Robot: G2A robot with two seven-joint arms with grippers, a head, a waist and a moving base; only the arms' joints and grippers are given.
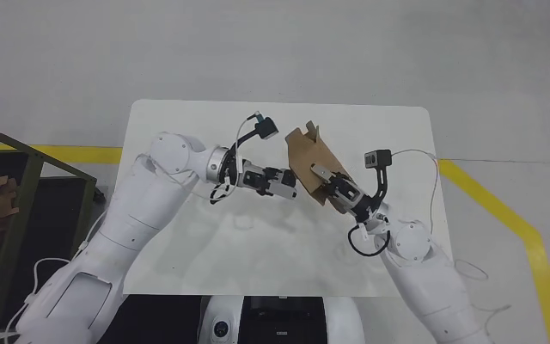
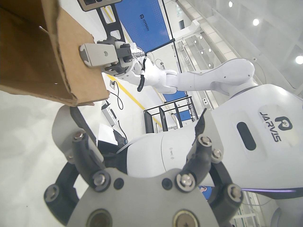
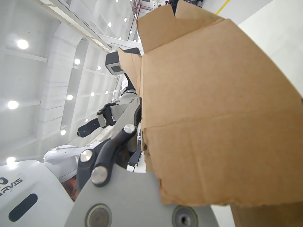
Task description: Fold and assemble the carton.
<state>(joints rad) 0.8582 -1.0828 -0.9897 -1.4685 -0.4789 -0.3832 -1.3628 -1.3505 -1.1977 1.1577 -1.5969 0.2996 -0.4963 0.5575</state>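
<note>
Above the middle of the white surface (image 1: 215, 249) we find both arms meeting at the carton (image 1: 311, 159). It is held tilted and, as far as we can judge, up off the surface, and it is not yet a squared box. The right gripper (image 1: 333, 182) stands at its near right side with its fingers (image 2: 94, 56) clamped on one brown panel, so this arm carries the carton. The left gripper (image 1: 288, 183) sits just to the left of it, its fingers (image 2: 68, 128) spread wide and holding nothing. In the left wrist view a lower corner of the carton hangs just beside one fingertip, and we cannot tell whether they touch.

We judge that the coming move turns on this: the carton lies to the right of the left fingers, with its long axis running from near right to far left. The free left arm is therefore the one placed to press or fold a panel while the right holds. Farther off, the loose flaps (image 1: 304, 132) stand open at the carton's far end. The panels we see are plain brown cardboard, and we make out no label or writing on them.
</note>
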